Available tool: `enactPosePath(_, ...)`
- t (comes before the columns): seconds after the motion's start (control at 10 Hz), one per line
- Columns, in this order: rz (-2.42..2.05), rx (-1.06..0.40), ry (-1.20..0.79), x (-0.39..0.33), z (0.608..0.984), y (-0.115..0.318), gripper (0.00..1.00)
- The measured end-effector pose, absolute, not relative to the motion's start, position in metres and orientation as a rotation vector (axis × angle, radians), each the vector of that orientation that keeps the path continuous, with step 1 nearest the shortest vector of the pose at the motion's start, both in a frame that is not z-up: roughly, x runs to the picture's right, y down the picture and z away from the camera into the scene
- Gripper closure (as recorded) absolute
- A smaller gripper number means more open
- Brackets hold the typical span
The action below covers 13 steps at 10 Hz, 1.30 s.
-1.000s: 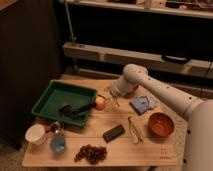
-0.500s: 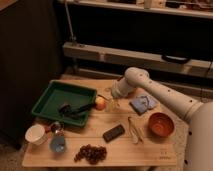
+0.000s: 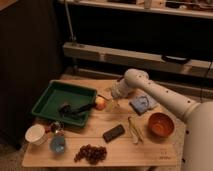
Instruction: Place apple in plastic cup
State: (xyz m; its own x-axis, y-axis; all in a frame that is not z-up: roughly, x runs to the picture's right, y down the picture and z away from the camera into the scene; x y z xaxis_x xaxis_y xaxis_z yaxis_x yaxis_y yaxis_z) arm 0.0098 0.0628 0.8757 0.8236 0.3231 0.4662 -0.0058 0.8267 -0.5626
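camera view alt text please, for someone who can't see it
The robot's gripper hangs close beside the apple, just off the green tray. The light-blue plastic cup stands front left on the wooden table, between a white cup and grapes.

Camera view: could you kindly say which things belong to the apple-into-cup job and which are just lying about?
Job: apple, plastic cup near the front left, pincer just right of the apple.
Lying about: green tray, white cup, grapes, orange bowl, blue cloth.

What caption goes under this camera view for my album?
The gripper is close beside the apple; the plastic cup stands apart, front left.
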Motion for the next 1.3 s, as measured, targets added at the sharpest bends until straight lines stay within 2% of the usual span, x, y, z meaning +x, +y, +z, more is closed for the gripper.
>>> enactPosePath(0.7, 0.13, -0.663, -0.545, -0.022, 0.91, 0.082, 0.2)
enactPosePath(0.9, 0.105, -0.689, -0.535, -0.031, 0.916, 0.09, 0.34)
enactPosePath(1.2, 0.079, -0.703, -0.545, -0.038, 0.906, 0.086, 0.67)
enactPosePath(1.3, 0.085, -0.704, -0.544, -0.038, 0.903, 0.082, 0.74)
